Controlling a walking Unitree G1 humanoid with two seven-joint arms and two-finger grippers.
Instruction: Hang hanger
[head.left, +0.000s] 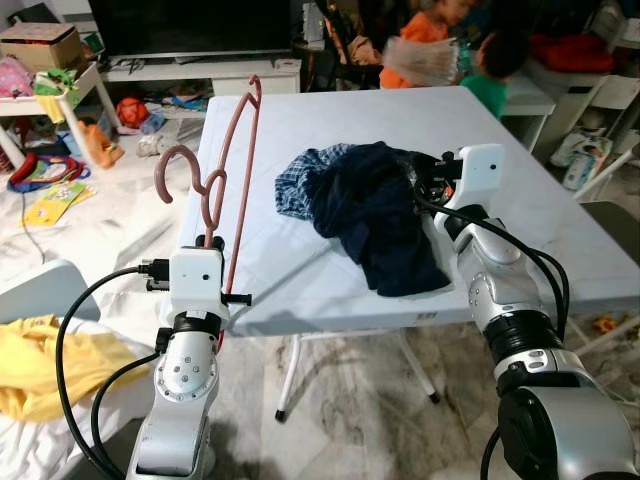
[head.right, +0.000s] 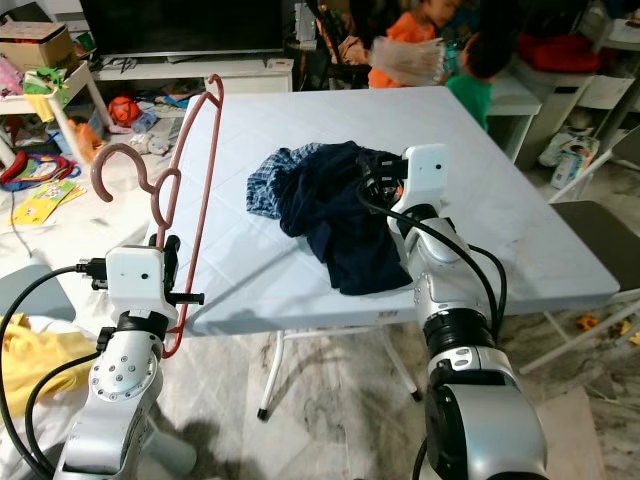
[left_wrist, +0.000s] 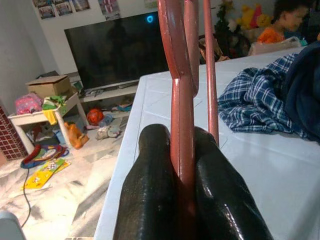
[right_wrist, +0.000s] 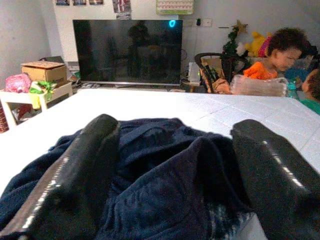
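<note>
Left gripper (left_wrist: 182, 185) clamped on a shoulder arm of a pink hanger (head.left: 232, 160), held upright beside the near left edge of the white tabletop (head.left: 300, 270), hook (head.left: 172, 165) pointing away from it. Right gripper (right_wrist: 175, 165) spread wide, fingers (right_wrist: 85, 165) either side of a dark navy garment (head.left: 380, 215) heaped mid-tabletop, touching a blue plaid shirt (head.left: 300, 180). Beyond, two people (head.left: 460, 45) at the far edge, then a dark television (right_wrist: 127, 50).
</note>
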